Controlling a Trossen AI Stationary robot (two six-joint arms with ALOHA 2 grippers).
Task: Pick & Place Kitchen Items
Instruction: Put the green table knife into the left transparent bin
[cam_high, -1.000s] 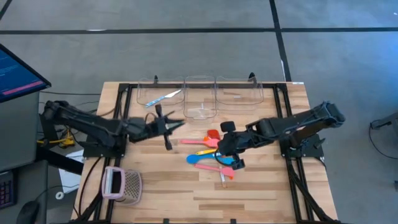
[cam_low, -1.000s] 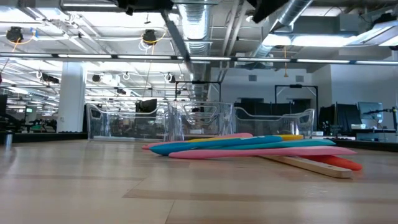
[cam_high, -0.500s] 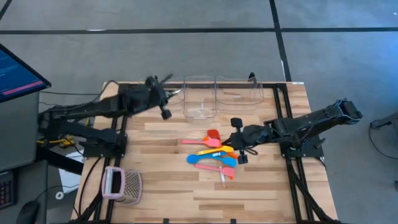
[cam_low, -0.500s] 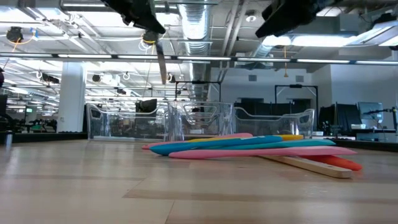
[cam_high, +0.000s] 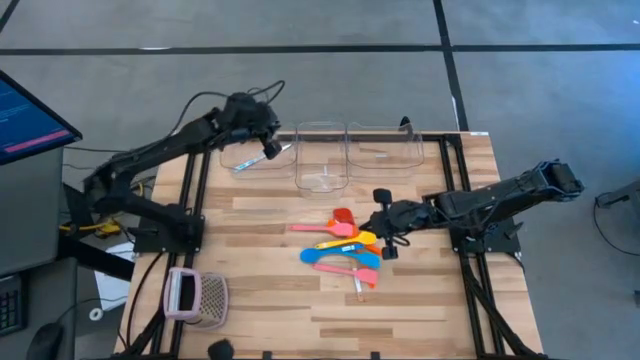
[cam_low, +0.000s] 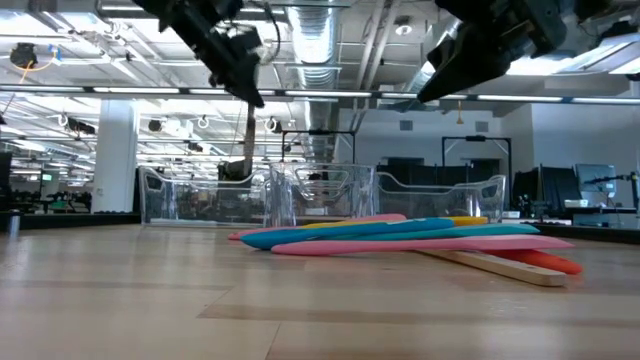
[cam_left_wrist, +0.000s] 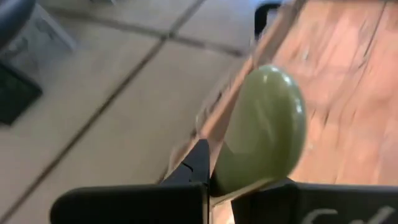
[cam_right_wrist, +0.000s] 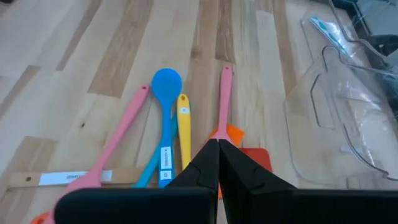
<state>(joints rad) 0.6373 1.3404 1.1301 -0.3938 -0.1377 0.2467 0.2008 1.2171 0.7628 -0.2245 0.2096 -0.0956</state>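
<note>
Left gripper (cam_high: 268, 150) is hanging over the leftmost clear bin (cam_high: 243, 152) at the back of the table, fingers pinched on an olive-green-handled knife (cam_left_wrist: 264, 127). My guess is it's holding it there because that bin is the drop spot; a teal-handled piece of cutlery (cam_high: 262, 156) is already lying inside. From the low view the knife is dangling handle-down from the jaws.

Right gripper (cam_high: 384, 240) is hovering with its fingers fully together and nothing in them, just above the pile of leftover utensils mid-table: blue spoon (cam_right_wrist: 165, 106), yellow spoon (cam_right_wrist: 184, 134), pink spoon (cam_right_wrist: 118, 140), a pink-handled one (cam_right_wrist: 224, 99) and the red spatula (cam_high: 342, 216). They're lying loosely fanned and overlapping, slim and flat, probably fiddly to pinch.
</note>
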